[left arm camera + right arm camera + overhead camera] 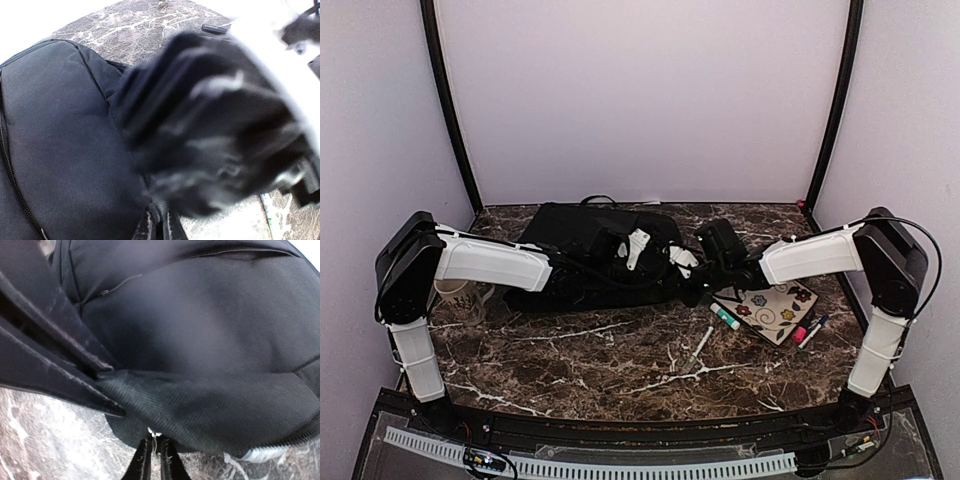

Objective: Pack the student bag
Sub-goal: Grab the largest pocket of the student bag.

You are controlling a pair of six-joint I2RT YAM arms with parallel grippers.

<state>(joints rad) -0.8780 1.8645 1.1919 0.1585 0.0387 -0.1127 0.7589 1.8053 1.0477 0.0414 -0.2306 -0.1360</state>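
Two grips closed | left hand pinching backpack fabric | right hand pinching backpack edge, 3 o'clock side | backpack on bench

Bright even light, soft shadows, top view sharp, left wrist view heavily blurred, blown-out corners.

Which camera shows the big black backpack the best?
The top camera. It shows most of the backpack from above, so you can see its shape. The left wrist camera sees only one side panel up close. The right wrist camera sees only a close-up of its dark fabric.
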